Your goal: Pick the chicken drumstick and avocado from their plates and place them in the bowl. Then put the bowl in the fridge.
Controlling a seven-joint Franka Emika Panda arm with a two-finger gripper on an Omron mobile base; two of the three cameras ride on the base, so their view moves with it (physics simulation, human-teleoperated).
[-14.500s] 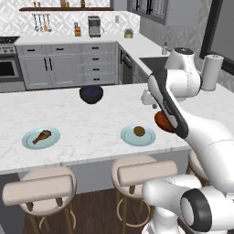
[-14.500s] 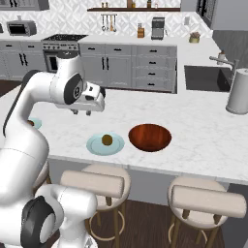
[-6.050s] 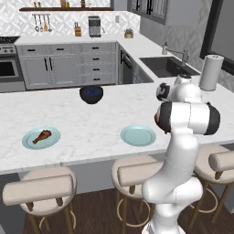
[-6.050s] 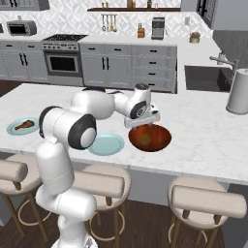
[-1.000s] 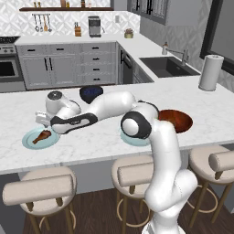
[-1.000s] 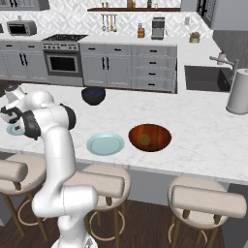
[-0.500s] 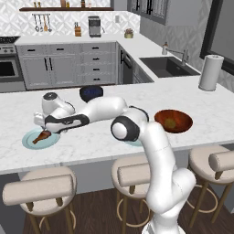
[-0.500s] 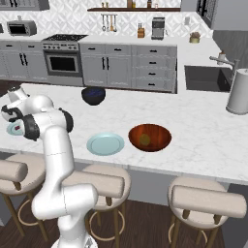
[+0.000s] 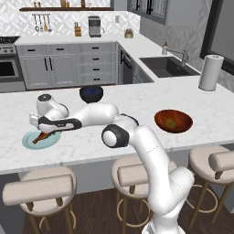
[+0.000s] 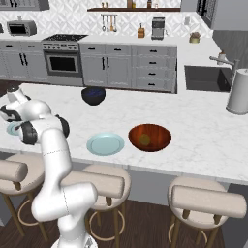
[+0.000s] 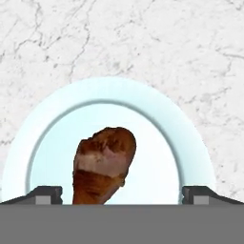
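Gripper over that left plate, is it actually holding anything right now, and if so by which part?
Nothing is held. The gripper is open, with the chicken drumstick lying on its plate between the spread fingertips.

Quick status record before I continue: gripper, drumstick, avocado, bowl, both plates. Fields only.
gripper: open, fingertips wide apart, straddling the drumstick over the far-left plate
chicken drumstick: lying on its plate, not gripped
drumstick plate: on the island, left end
avocado: inside the bowl
bowl: on the island counter, right of the empty plate
empty plate: bare, beside the bowl
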